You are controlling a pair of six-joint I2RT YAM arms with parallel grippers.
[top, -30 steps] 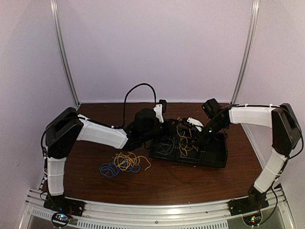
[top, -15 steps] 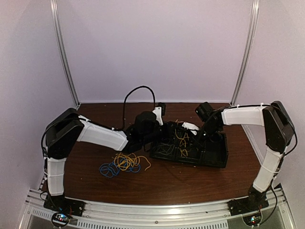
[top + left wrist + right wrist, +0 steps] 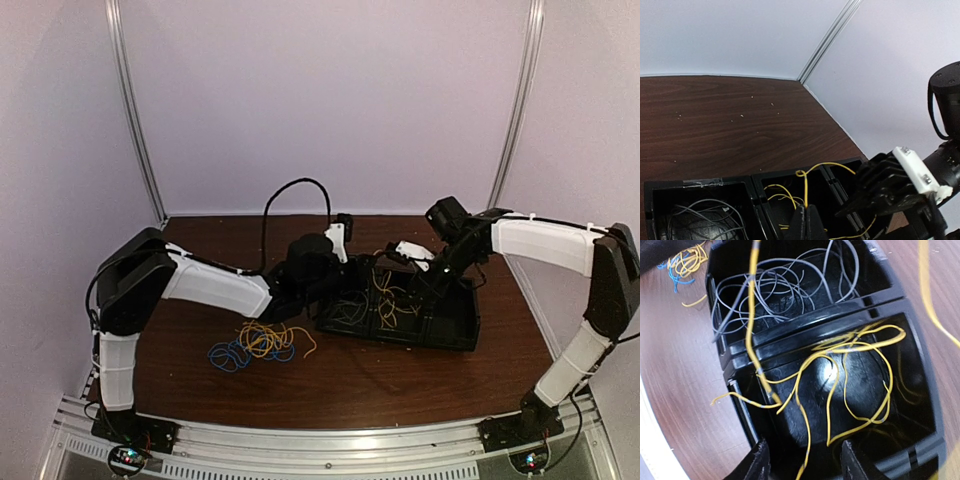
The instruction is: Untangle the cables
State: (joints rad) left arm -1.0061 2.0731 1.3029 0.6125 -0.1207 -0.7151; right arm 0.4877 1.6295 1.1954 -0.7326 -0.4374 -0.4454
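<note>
Black tray (image 3: pixel 850 315), grey cables (image 3: pixel 775 290) one compartment, yellow cables (image 3: pixel 840 348) adjacent

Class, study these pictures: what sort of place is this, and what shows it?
Probably a robotics lab work cell: two robot arms bolted to a wooden table, plain walls with metal rails around it, a black tray of cables.

No legible text or markings
</note>
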